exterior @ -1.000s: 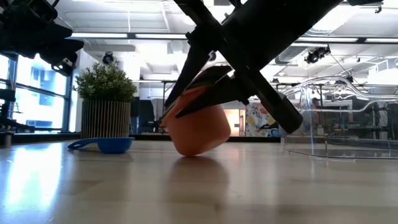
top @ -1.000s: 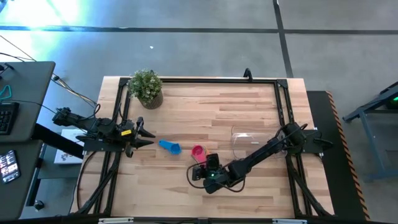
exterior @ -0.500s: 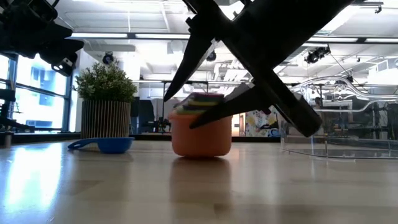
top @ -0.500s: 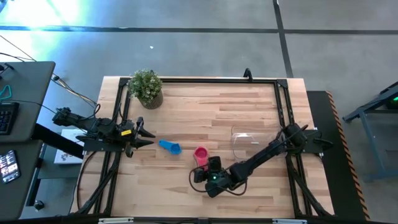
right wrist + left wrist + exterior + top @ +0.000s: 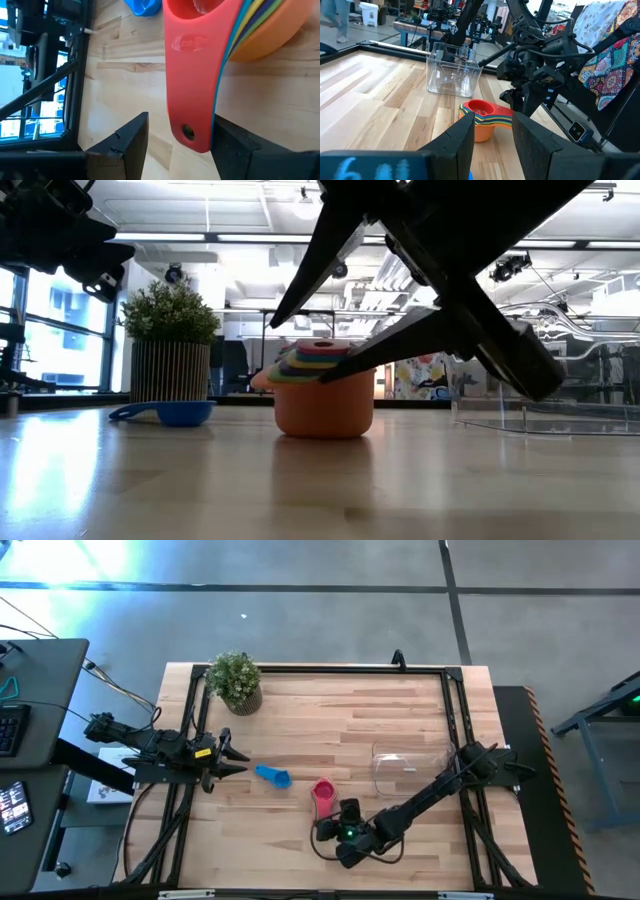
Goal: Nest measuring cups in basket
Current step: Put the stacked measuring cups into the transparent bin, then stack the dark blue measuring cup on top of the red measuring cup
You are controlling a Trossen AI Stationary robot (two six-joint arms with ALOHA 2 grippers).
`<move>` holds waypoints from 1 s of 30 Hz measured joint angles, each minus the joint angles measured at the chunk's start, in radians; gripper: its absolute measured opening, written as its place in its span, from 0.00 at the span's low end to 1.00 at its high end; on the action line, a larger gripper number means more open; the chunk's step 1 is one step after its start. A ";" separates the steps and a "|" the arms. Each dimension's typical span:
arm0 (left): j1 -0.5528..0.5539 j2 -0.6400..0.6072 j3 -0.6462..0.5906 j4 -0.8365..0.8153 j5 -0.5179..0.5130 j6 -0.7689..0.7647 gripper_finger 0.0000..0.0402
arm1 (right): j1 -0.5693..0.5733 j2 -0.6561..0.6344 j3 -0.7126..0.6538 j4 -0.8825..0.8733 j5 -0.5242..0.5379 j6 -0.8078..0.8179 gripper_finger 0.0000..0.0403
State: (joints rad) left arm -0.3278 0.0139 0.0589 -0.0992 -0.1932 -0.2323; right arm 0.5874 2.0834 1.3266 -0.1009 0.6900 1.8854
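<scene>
- Stack of nested cups (image 5: 322, 395): upright on table (image 5: 350, 715), orange outermost, magenta topmost; at 6 o'clock of table centre in high view.
- Stack handles (image 5: 192, 90): fanned together, magenta on top, lying between right fingers without visible contact.
- Right gripper (image 5: 337, 821): low at stack's 6 o'clock, fingers spread, released, flanking handles.
- Blue cup (image 5: 272, 776): alone on table at stack's 9 o'clock, apart from it.
- Basket (image 5: 405, 769): clear tub at stack's 3 o'clock, near right table edge; contents not discernible.
- Left gripper (image 5: 240, 761): at table's 9 o'clock edge, fingers parted, holding nothing.
- Potted plant (image 5: 235, 681): at 11 o'clock corner.
</scene>
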 joint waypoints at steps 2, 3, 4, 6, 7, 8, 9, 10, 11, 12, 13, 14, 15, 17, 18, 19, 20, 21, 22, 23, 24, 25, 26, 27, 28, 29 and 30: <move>0.000 0.000 0.000 0.000 0.000 0.000 0.30 | 0.003 0.000 0.000 0.000 0.003 0.000 0.46; 0.000 0.000 0.000 0.000 0.000 0.000 0.30 | 0.004 0.000 0.000 0.000 0.007 0.000 0.46; 0.000 0.000 0.000 0.000 0.000 0.000 0.30 | 0.007 0.000 0.000 0.000 0.009 0.000 0.46; 0.000 0.000 0.000 0.000 0.000 0.000 0.30 | 0.012 -0.006 0.000 -0.007 0.024 0.003 0.46; 0.000 0.000 0.000 0.000 0.000 0.000 0.30 | 0.015 -0.012 0.000 -0.016 0.038 0.005 0.46; 0.000 0.000 0.000 0.000 0.000 0.000 0.30 | 0.019 -0.020 0.000 -0.030 0.045 0.016 0.46; 0.000 0.000 0.000 0.000 0.000 0.000 0.30 | 0.023 -0.030 0.000 -0.053 0.052 0.026 0.46; 0.000 0.000 0.000 0.000 0.000 0.000 0.30 | 0.025 -0.040 0.000 -0.077 0.055 0.030 0.46; 0.000 0.000 0.000 0.000 0.000 0.000 0.30 | 0.029 -0.048 0.000 -0.102 0.056 0.041 0.46; 0.000 0.000 0.000 0.000 0.000 0.000 0.30 | 0.032 -0.058 0.000 -0.131 0.057 0.050 0.46; 0.000 0.000 0.000 0.000 0.000 0.000 0.30 | 0.036 -0.066 0.000 -0.156 0.057 0.056 0.46; 0.000 0.000 0.000 0.000 0.000 0.000 0.30 | 0.038 -0.076 0.000 -0.181 0.056 0.069 0.46; 0.000 0.000 0.000 0.000 0.000 0.000 0.30 | 0.041 -0.083 0.000 -0.203 0.054 0.077 0.46; 0.000 0.000 0.000 0.000 0.000 0.000 0.30 | 0.045 -0.097 0.000 -0.250 0.050 0.094 0.46; 0.000 0.000 0.000 0.000 0.000 0.000 0.30 | 0.045 -0.103 0.000 -0.265 0.044 0.098 0.46; 0.000 0.000 0.000 0.000 0.000 0.000 0.30 | 0.045 -0.109 0.000 -0.277 0.039 0.103 0.46; 0.000 0.000 0.000 0.000 0.000 0.000 0.30 | 0.044 -0.112 0.000 -0.290 0.036 0.106 0.46; 0.000 0.000 0.000 0.000 0.000 0.000 0.30 | 0.044 -0.115 0.000 -0.298 0.035 0.113 0.46; 0.000 0.000 0.000 0.000 0.000 0.000 0.30 | 0.044 -0.117 0.000 -0.315 0.032 0.125 0.46; 0.000 0.000 0.000 0.000 0.000 0.000 0.30 | 0.044 -0.118 0.000 -0.334 0.019 0.138 0.46; 0.000 0.000 0.000 0.000 0.000 0.000 0.30 | 0.042 -0.118 0.000 -0.350 -0.005 0.153 0.46; 0.000 0.000 0.000 0.000 0.000 0.000 0.30 | 0.037 -0.118 0.000 -0.365 -0.034 0.162 0.46; 0.000 0.000 0.000 0.000 0.000 0.000 0.30 | 0.031 -0.118 0.000 -0.376 -0.065 0.164 0.46; 0.000 0.000 0.000 0.000 0.000 0.000 0.30 | 0.024 -0.118 0.000 -0.381 -0.095 0.162 0.46; 0.000 0.000 0.000 0.000 0.000 0.000 0.30 | 0.016 -0.118 0.000 -0.384 -0.114 0.156 0.46; 0.000 0.000 0.000 0.000 0.000 0.000 0.30 | 0.008 -0.118 0.000 -0.389 -0.129 0.149 0.46; 0.000 0.000 0.000 0.000 0.000 0.000 0.30 | 0.003 -0.118 0.000 -0.393 -0.140 0.137 0.46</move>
State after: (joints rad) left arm -0.3277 0.0137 0.0589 -0.0991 -0.1932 -0.2321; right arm 0.5899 1.9652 1.3266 -0.4944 0.5498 2.0225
